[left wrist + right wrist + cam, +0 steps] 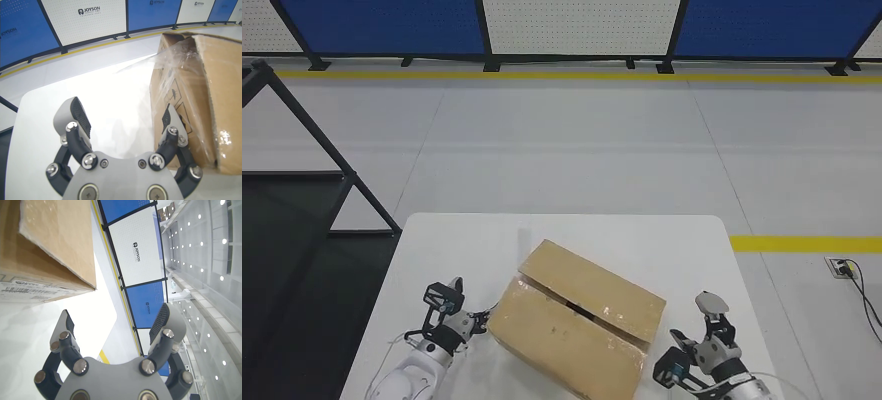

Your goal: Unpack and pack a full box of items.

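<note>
White table (462, 250), blue-and-white panels (582, 25) behind. I see a barcode label (28, 290) on the taped box (572, 325); my left gripper (122, 104) and right gripper (115, 308) both gape empty.

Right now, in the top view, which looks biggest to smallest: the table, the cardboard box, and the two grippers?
1. table
2. cardboard box
3. left gripper and right gripper: alike in size, so not ranked against each other.

Top: overhead, facing down at counter (662, 235), moderately far. Wrists: close behind left claw (122, 104) and right claw (115, 308), low, sharing box (577, 320) from opposite ends.
</note>
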